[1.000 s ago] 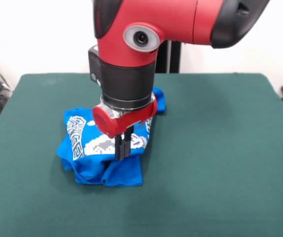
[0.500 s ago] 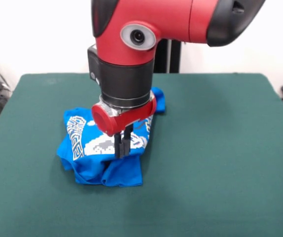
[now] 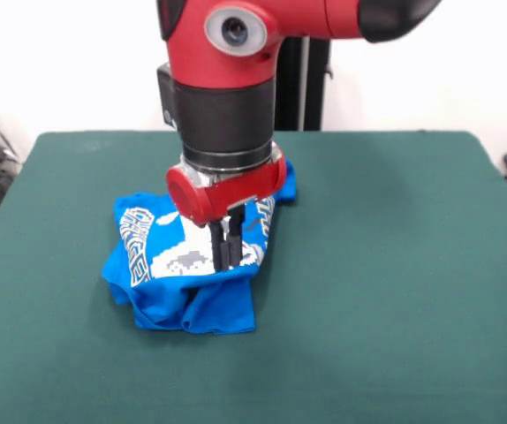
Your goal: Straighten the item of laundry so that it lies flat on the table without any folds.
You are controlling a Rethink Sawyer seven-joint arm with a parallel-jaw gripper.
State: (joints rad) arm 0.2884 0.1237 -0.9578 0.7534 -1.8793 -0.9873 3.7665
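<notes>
Risen slightly since a second ago: red and black arm with its round camera lens sits higher in the front view, and the black two-fingered claw (image 3: 222,261) has come up a touch with it, tips now over the white pixel print rather than lower on the cloth. Shirt unchanged in outline.

Fingers (image 3: 215,250) drawn narrow, nearly together, pointing straight down. Cannot tell whether any cloth is pinched between them; tips appear at or just above the fabric surface, no clear lift of material visible. Mounted above on a red disc-shaped flange beneath a black cylindrical wrist.

Directly under the claw: small bright blue short-sleeved T-shirt (image 3: 170,283) with white pixel-art print and white lettering, lying crumpled on the left half of the table, roughly midway between near and far edges. Folded over on itself, lettering running sideways along its left part, white print bunched in the middle. Loose blue flap hanging toward the near side, right of centre of the heap. One blue corner poking out to the far right, behind the wrist. Several creases and overlapping layers across the whole garment.

Beneath it all: large rectangular table (image 3: 395,291) with a dark green felt-like top. Beyond the far edge, a pale wall; dark cables and gear at the far left edge.
</notes>
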